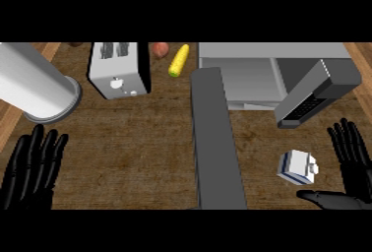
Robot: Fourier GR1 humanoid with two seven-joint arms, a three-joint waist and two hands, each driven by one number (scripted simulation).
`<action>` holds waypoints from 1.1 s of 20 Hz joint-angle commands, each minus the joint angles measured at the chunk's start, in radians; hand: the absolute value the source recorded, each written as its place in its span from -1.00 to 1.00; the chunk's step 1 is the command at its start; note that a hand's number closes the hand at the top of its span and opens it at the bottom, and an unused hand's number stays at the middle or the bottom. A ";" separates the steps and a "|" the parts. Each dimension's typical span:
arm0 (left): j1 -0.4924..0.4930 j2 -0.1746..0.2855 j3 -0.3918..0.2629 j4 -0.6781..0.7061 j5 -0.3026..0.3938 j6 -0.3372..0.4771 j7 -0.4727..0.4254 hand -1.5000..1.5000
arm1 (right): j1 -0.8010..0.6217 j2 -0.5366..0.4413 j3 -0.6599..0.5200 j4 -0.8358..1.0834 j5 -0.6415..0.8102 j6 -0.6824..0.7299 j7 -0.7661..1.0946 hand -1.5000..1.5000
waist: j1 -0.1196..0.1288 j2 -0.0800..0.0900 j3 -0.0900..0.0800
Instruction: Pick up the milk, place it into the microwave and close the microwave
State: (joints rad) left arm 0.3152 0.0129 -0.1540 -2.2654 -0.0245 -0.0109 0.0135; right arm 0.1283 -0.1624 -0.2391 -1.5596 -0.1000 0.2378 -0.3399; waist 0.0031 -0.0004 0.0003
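Right hand [355, 167] sat just right of milk [298, 167], fingers straight, empty; left hand [30, 177] well apart from milk, likewise splayed.

A silver two-slot toaster [120, 71] stands at the back of a dark wooden counter [138, 147], slots facing up. Just to its right, a yellow corn cob [178, 60] lies beside a reddish-brown vegetable [161, 49]. A large white cylinder [40, 83] fills the upper left corner.
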 commanded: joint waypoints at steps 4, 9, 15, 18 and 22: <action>0.092 -0.012 -0.095 -0.032 -0.032 0.017 -0.050 -1.00 | 0.004 0.005 -0.029 0.241 0.063 0.010 -0.209 -1.00 | 0.003 0.000 0.000; -0.016 -0.008 -0.025 -0.025 -0.013 0.028 0.047 -1.00 | -0.017 0.000 -0.038 0.411 0.090 0.027 -0.345 -1.00 | -0.001 0.001 0.000; 0.117 0.000 -0.095 -0.058 -0.040 0.022 -0.030 -1.00 | -0.165 -0.044 -0.076 0.688 0.075 0.062 -0.468 -1.00 | 0.005 0.000 0.000; 0.154 0.007 -0.063 -0.063 -0.015 0.013 -0.066 -1.00 | -0.199 -0.040 -0.060 0.748 0.103 0.031 -0.482 -1.00 | 0.005 0.000 0.000; 0.160 0.006 -0.096 -0.024 -0.049 0.004 -0.112 -1.00 | -0.227 -0.088 -0.092 0.933 0.107 0.055 -0.620 -1.00 | 0.005 0.000 0.000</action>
State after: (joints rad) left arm 0.4316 0.0185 -0.2267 -2.3181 -0.0582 0.0064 -0.0311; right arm -0.0936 -0.2370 -0.3265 -0.7375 -0.0044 0.2724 -0.8578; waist 0.0087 0.0001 0.0005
